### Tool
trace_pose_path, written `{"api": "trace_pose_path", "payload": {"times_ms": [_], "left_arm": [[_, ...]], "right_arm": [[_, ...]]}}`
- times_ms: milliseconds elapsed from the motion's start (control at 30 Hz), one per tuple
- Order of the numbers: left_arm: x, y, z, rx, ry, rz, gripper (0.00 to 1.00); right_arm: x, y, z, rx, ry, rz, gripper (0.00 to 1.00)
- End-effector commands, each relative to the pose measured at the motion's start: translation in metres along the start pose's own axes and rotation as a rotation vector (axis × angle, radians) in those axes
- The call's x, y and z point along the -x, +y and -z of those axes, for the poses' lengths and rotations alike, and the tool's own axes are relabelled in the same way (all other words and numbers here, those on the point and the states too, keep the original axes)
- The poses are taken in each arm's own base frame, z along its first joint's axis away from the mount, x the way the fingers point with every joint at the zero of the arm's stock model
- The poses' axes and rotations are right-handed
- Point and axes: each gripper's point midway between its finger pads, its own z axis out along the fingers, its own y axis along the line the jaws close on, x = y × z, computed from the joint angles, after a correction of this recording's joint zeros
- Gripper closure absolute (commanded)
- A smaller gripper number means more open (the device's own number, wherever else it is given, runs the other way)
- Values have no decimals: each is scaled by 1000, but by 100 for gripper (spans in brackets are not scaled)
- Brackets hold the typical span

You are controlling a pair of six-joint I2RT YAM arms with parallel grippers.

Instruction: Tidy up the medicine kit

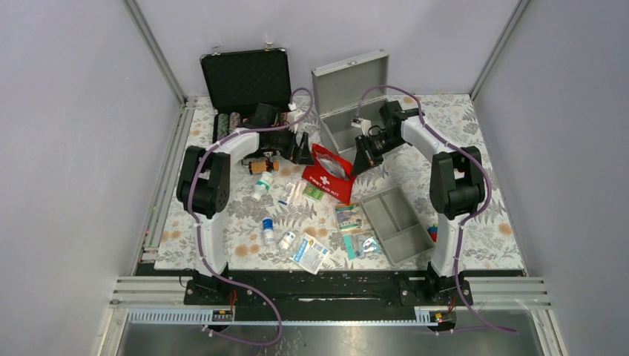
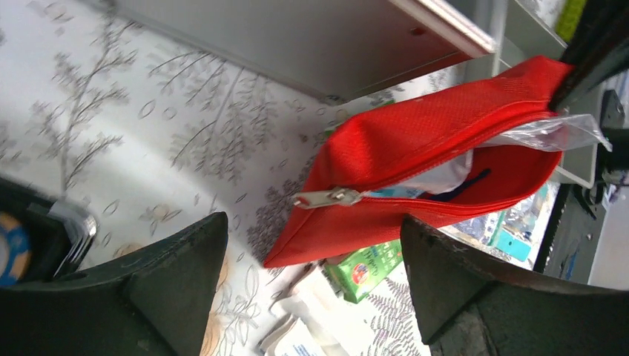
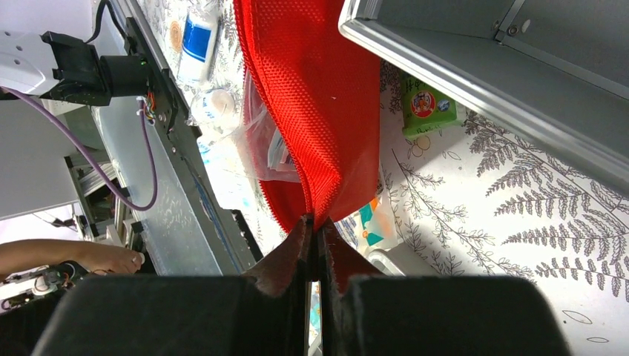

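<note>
The medicine kit's grey metal box (image 1: 343, 126) stands open at the back, lid (image 1: 350, 78) up; its wall also shows in the left wrist view (image 2: 297, 44) and the right wrist view (image 3: 482, 67). Its grey divided tray (image 1: 397, 222) lies at the front right. A red first-aid pouch (image 1: 328, 174) lies before the box, unzipped, with plastic showing inside (image 2: 549, 132). My right gripper (image 1: 361, 159) is shut on the pouch's edge (image 3: 315, 219) and holds that end up. My left gripper (image 1: 303, 148) is open and empty, just left of the pouch (image 2: 415, 170), near its zipper pull (image 2: 326, 198).
A black case (image 1: 245, 81) with poker chips stands open at the back left. Small bottles (image 1: 261, 185), (image 1: 268, 230), sachets (image 1: 311, 252), (image 1: 348, 217) and a green packet (image 2: 363, 271) are scattered on the floral cloth between pouch and front edge.
</note>
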Motion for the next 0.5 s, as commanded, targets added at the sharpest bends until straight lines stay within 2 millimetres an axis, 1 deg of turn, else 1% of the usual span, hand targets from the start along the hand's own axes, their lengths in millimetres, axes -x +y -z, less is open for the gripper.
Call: {"api": "trace_pose_path", "payload": {"times_ms": [0,67,133,200,267,333,433,467], "left_arm": [[12,-31,-13,-158,5,-134,15],[5,-39,-20,-203,41,-138,16],[-4,-47,-29,-240,91,-148,21],[-8,-54,-35,-263,118,-160,31],[-9,-58,-36,-271,121,-161,45],[-6,-62,-32,-274,114,-151,57],[5,-70,-14,-280,79,-151,74],[13,-74,-5,-281,58,-151,79]], "right_arm": [[14,17,9,26,-30,63,91],[15,17,9,24,-31,69,91],[16,16,10,19,-31,72,91],[16,16,10,14,-32,77,91],[16,16,10,6,-30,80,90],[15,15,12,-13,-29,86,88],[16,18,19,-40,-31,112,86],[16,20,22,-45,-35,116,86]]}}
